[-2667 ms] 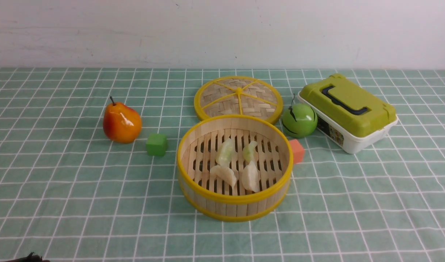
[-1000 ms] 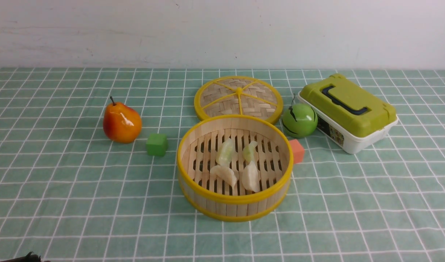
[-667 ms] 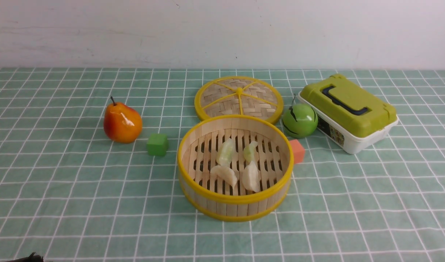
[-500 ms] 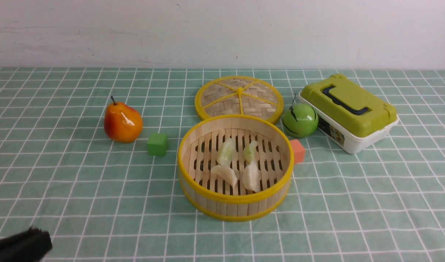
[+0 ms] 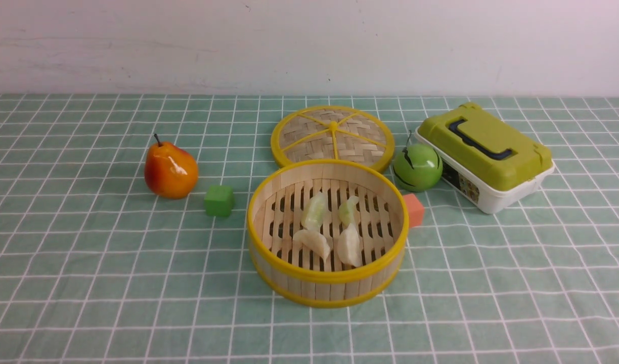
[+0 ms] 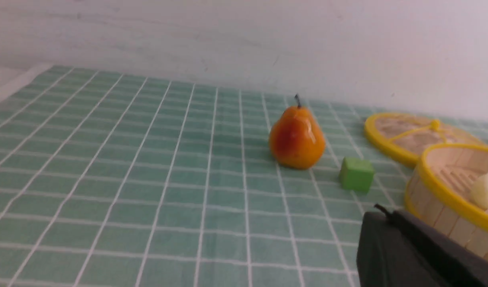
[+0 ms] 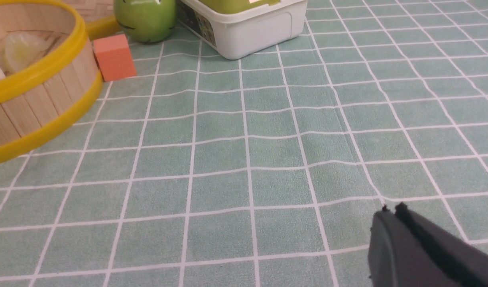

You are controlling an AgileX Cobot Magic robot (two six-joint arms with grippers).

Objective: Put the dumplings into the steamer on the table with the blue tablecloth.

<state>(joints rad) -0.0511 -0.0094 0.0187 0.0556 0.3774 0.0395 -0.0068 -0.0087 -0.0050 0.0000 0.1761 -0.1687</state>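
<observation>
While all four dumplings (image 5: 328, 232) lie inside the steamer (image 5: 327, 275), two pale green ones behind two off-white ones, we can look at what stands around it on the worktop (image 5: 137, 283). Behind the steamer sits the lid (image 5: 309, 136) — woven, rimmed and ribbed in yellow — and the steamer's far rim hides the lid's near edge from the front view. To the right of the lid we have the green fruit (image 5: 417, 167), dark-streaked, with a thin stem. Beside it is the box (image 5: 486, 151), white below and olive on top, a dark handle across it, set at a slant. Close against the steamer's right side we see the orange block (image 5: 413, 210), partly hidden by the wall. On the left, the green block (image 5: 219, 200) stands near the steamer but apart from it, and the pear (image 5: 171, 170), red and orange with a dark stem, stands farther left and back. The steamer's mouth is uncovered, and nothing lies over the dumplings. The blue cloth (image 5: 491, 303) runs under everything, a little creased on the right. Our left pincer (image 6: 391, 213) is closed, holding nothing, and so is our right pincer (image 7: 393, 209) — both show only in the wrist views, clear of the blocks and fruit.
</observation>
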